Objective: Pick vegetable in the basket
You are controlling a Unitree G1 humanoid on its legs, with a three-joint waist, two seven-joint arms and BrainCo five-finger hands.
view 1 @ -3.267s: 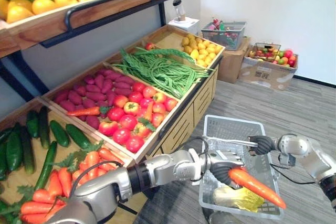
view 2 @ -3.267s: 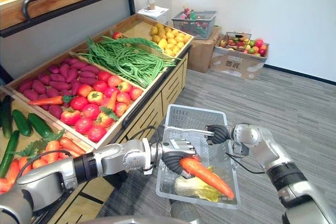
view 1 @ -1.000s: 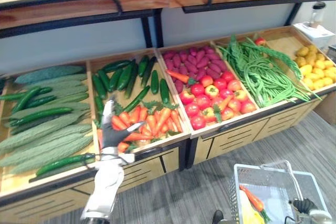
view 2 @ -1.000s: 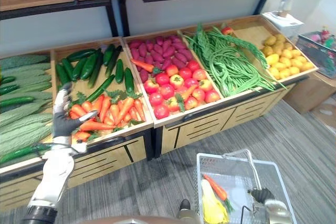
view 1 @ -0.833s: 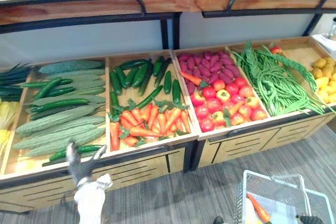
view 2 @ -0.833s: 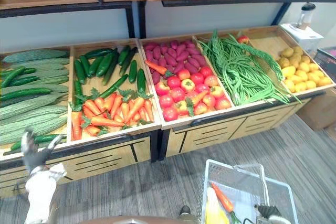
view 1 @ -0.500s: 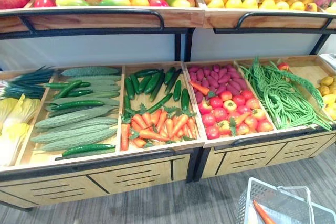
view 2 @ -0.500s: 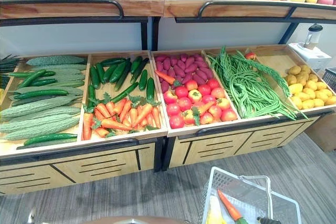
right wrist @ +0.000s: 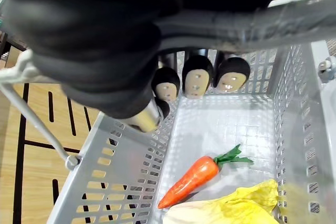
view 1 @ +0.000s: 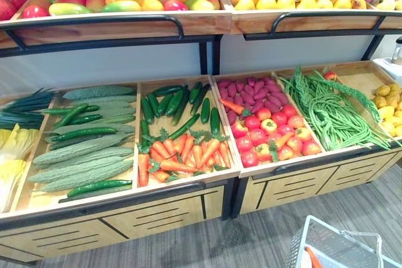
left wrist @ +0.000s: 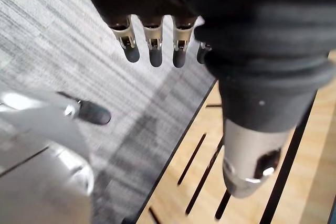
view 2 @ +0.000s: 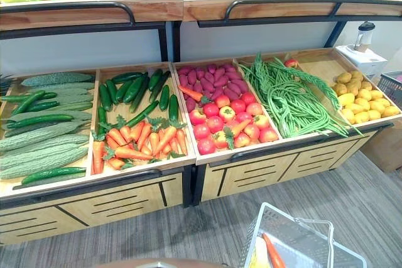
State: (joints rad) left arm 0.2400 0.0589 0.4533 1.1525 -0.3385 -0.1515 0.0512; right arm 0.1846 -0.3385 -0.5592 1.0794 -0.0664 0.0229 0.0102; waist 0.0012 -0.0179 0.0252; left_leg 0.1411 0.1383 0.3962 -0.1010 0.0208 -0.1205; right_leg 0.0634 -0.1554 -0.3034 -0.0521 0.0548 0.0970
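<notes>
The right hand is curled round the handle of the basket, where a carrot lies against yellow leaves. The left hand hangs empty, its fingers straight, over the floor beside the counter. For the next pick, raise it to the heaped carrots and grip one by its body, holding the basket level.

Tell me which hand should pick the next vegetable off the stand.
Left. The left hand hangs empty, fingers straight, beside the wooden stand. The right hand is curled round the basket handle, carrying the basket with the carrot.
</notes>
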